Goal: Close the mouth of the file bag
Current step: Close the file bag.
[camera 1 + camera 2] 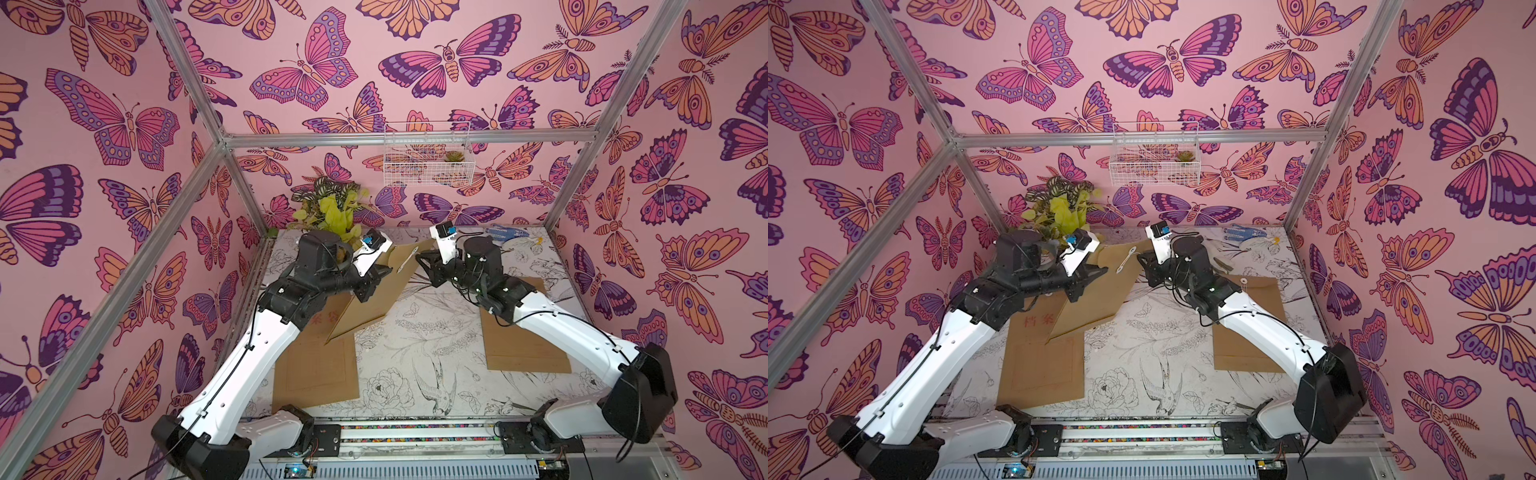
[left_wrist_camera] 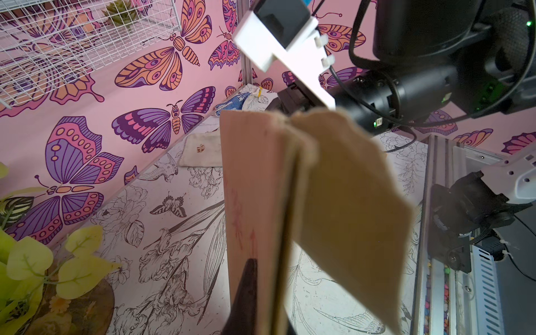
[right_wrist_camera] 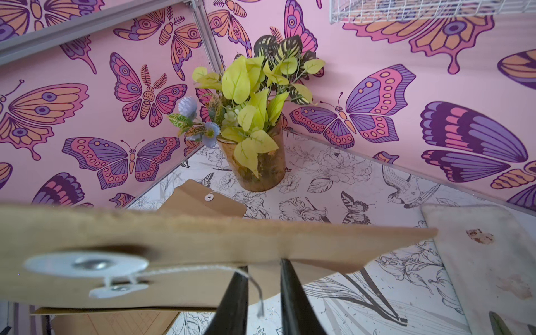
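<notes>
White arms (image 1: 257, 345) (image 1: 552, 332) forward, jaws at file bag (image 1: 382, 299)

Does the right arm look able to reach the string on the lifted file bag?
Probably yes: the right gripper sits at the flap of the file bag, and the string hangs between its parted fingers, unobstructed.
</notes>
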Robot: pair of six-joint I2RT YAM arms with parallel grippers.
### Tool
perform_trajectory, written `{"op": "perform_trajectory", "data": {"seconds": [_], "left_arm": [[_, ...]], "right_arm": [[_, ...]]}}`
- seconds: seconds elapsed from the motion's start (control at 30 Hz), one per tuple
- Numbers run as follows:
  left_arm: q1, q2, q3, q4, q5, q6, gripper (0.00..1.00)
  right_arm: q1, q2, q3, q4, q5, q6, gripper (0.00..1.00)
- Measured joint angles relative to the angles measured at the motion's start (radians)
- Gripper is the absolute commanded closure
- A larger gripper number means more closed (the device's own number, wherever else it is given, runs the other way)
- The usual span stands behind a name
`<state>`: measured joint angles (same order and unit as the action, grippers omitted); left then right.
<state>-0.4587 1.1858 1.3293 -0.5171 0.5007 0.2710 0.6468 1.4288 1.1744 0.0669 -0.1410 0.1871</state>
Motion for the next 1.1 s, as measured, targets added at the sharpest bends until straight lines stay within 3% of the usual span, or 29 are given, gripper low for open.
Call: {"op": "perform_trajectory", "data": {"seconds": [0.1,0.43,0.7,1.1], "left_arm": [[0.000,-0.002,0.000,0.005,0.000,-0.009,1.00],[0.000,-0.002,0.000,0.012,-0.003,-0.037,1.00],[0.000,-0.002,-0.021,0.013,0.004,-0.055,1.00],[0.000,0.001,-0.040,0.014,0.056,-0.100,1.00]], "right_arm": [[0.004,0.000,0.000,0.016,0.006,0.014,0.92],[-0.007,-0.045,0.000,-0.033,-0.024,0.053,1.00],[-0.078,-0.107,0.000,-0.084,-0.093,0.109,1.00],[-0.082,-0.107,0.066,-0.193,-0.138,0.127,1.00]]}}
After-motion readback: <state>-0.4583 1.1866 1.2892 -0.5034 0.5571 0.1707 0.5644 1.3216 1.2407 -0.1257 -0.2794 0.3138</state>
